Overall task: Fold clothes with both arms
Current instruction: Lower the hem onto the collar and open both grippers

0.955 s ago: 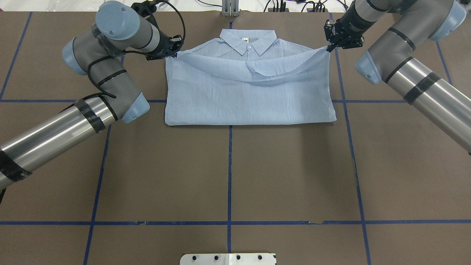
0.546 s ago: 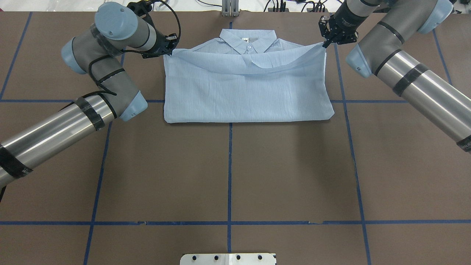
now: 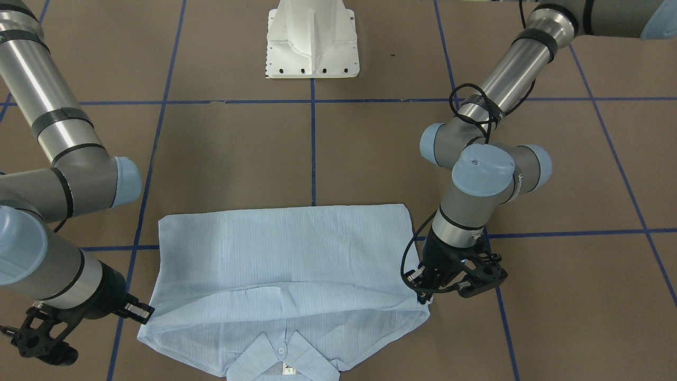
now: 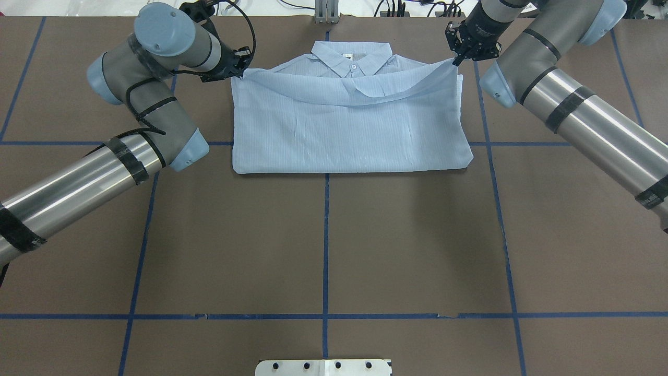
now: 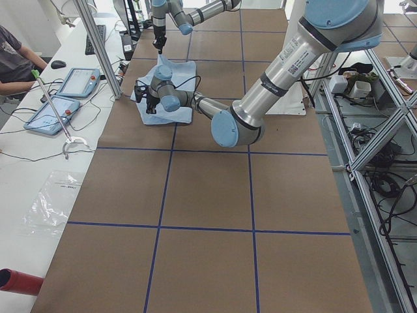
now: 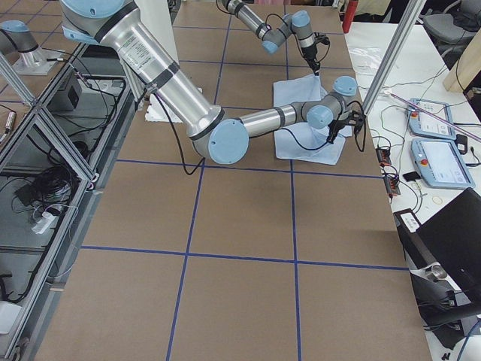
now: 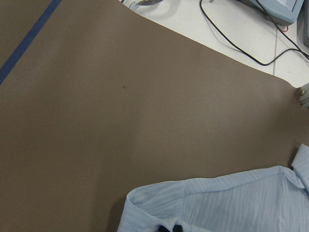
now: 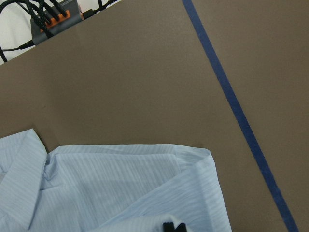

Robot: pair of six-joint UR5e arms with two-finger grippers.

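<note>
The left gripper (image 4: 242, 73) and right gripper (image 4: 458, 60) each pinch shut on a corner of the shirt (image 4: 344, 130), which lies at the table's (image 4: 323, 250) far side. The bottom-up fold appears nearly complete (collar (image 4: 352, 57) uncovered), with lowering and release left.

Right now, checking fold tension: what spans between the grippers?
A lifted edge of the shirt, sagging near the collar, runs from left gripper to right gripper; overhead view.
</note>
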